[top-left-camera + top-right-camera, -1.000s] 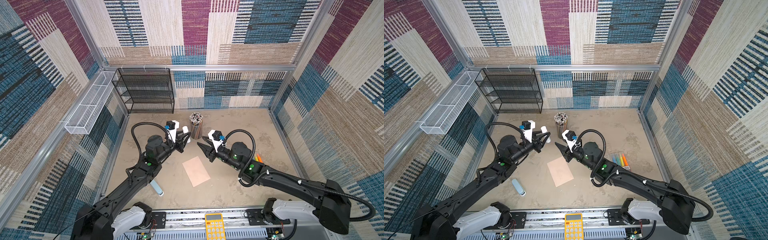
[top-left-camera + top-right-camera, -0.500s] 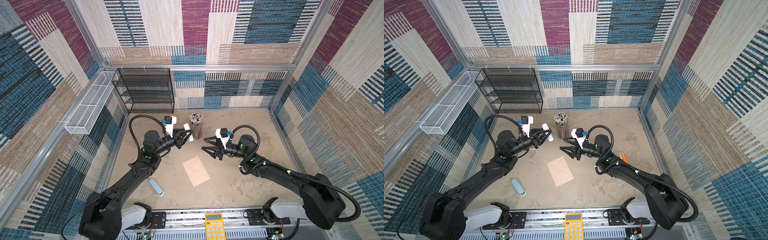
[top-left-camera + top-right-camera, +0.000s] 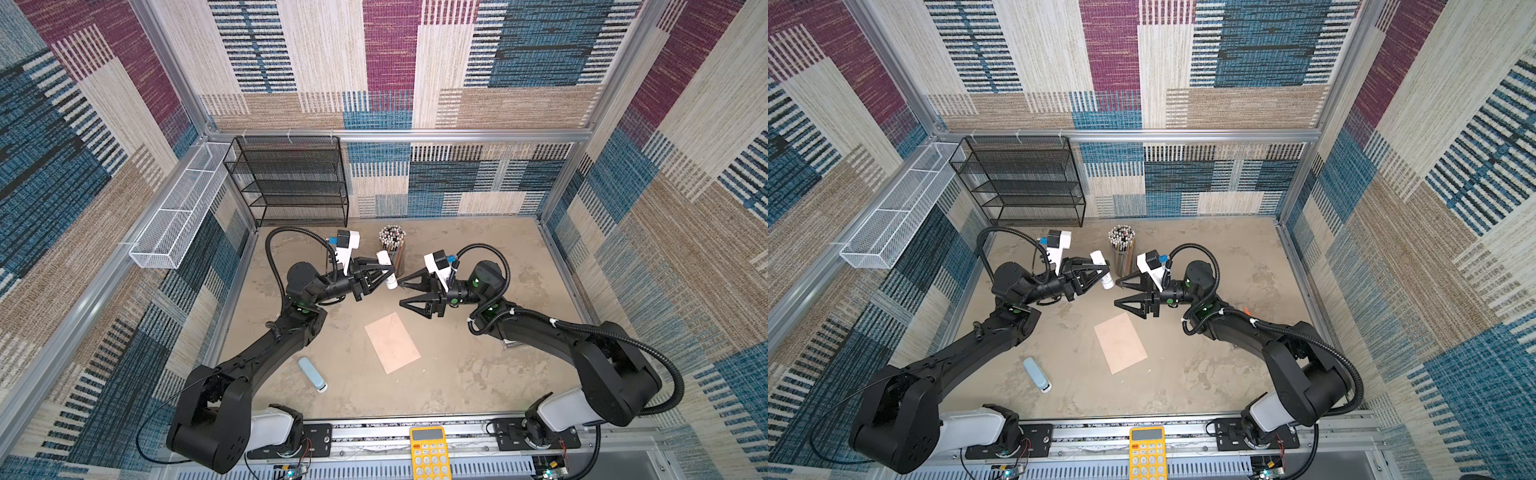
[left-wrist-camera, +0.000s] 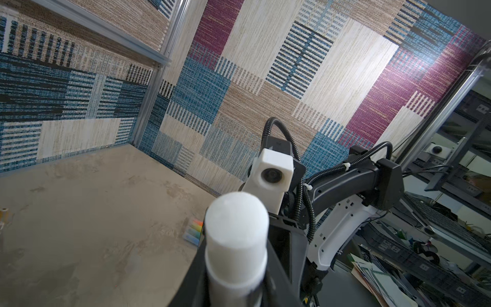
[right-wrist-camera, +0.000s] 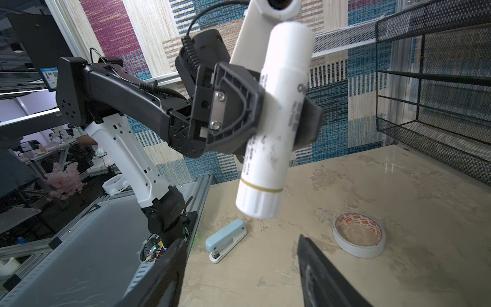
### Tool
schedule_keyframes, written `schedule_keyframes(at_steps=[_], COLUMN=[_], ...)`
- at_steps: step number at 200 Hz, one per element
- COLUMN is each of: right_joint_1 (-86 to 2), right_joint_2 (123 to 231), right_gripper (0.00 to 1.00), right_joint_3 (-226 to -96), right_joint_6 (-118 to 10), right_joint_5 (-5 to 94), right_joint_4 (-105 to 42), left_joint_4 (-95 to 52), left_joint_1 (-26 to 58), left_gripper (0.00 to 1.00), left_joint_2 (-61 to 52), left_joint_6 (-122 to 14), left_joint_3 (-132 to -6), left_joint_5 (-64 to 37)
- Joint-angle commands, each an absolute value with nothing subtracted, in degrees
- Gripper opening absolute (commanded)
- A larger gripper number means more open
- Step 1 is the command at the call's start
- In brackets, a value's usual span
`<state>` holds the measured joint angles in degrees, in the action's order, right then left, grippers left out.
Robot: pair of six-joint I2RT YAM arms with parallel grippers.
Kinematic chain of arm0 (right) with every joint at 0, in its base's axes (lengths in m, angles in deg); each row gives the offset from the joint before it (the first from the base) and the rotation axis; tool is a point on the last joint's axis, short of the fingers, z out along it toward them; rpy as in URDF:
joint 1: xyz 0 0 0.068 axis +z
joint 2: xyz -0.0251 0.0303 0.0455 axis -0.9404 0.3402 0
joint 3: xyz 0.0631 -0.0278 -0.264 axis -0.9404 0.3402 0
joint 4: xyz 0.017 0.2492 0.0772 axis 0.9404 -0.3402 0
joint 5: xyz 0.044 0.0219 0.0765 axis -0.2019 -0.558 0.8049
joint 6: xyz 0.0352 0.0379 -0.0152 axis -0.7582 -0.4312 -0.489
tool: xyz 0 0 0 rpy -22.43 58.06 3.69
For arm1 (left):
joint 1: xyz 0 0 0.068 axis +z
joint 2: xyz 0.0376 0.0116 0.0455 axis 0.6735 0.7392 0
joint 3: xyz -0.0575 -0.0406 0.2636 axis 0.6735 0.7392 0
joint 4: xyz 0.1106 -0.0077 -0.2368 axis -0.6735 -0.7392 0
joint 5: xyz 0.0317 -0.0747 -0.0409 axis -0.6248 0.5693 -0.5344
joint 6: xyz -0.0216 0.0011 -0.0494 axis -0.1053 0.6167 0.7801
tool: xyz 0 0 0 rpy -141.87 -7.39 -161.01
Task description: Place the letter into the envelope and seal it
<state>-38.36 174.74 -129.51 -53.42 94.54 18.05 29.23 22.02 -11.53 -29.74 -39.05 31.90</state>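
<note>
Top views. The left gripper (image 3: 385, 274) is clamped across a white glue stick (image 3: 382, 258), held above the table (image 3: 457, 374) just beside the pencil cup (image 3: 395, 245). The cup stands upright and is packed with pencils, tips up (image 3: 1121, 235). The right gripper (image 3: 402, 294) faces the stick with its jaws spread wide and nothing between them. The envelope (image 3: 392, 343) lies flat on the table, below and between the two grippers, touching neither; in both top views it shows as a plain peach rectangle (image 3: 1120, 343), and what it contains cannot be told. A pale blue stapler (image 3: 312, 374) lies near the left arm. A black mesh shelf (image 3: 291, 183) stands at the back wall; a white wire basket (image 3: 178, 212) hangs on the side rail. A yellow calculator (image 3: 430, 453) rests on the front rail.

Left wrist view. The round end of the glue stick (image 4: 236, 226) fills the foreground. A pack of coloured markers (image 4: 195, 234) lies on the table beyond it.

Right wrist view. The left gripper's fingers (image 5: 231, 106) pinch the glue stick (image 5: 276, 119) at mid-length. The right gripper's own fingers (image 5: 164, 273) stand well apart. A tape roll (image 5: 358, 239) lies flat on the table.
</note>
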Motion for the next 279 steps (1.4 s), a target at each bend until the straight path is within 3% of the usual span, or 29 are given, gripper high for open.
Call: schedule_keyframes(at_steps=[1, 73, 187, 221, 279], right_joint_1=[-38.39, -38.39, -38.39, -38.45, -38.38], right_joint_2=[175.51, 179.15, 181.08, 181.28, 177.48], right_gripper=[0.69, 0.63, 0.30, 0.22, 0.17], right_joint_3=[-130.84, -133.86, -135.50, -136.22, -136.78], right_joint_6=[-56.85, -61.63, -63.35, -63.72, -62.81], right_joint_5=[97.76, 99.21, 99.92, 99.30, 92.32], right_joint_4=[21.89, 23.94, 22.53, 20.52, 14.25], left_joint_4=[34.17, 34.88, 29.75, 23.25, 9.92], left_joint_1=[21.87, 20.45, 19.78, 19.19, 17.48], left_gripper=[0.00, 0.00, 0.00, 0.00, 0.00], left_joint_2=[-11.11, -9.36, -10.33, -12.01, -16.69], left_joint_6=[-27.82, -28.58, -33.40, -38.10, -49.24], left_joint_3=[-39.30, -39.66, -39.53, -39.81, -39.64], left_joint_5=[33.61, 33.62, 32.87, 31.36, 23.92])
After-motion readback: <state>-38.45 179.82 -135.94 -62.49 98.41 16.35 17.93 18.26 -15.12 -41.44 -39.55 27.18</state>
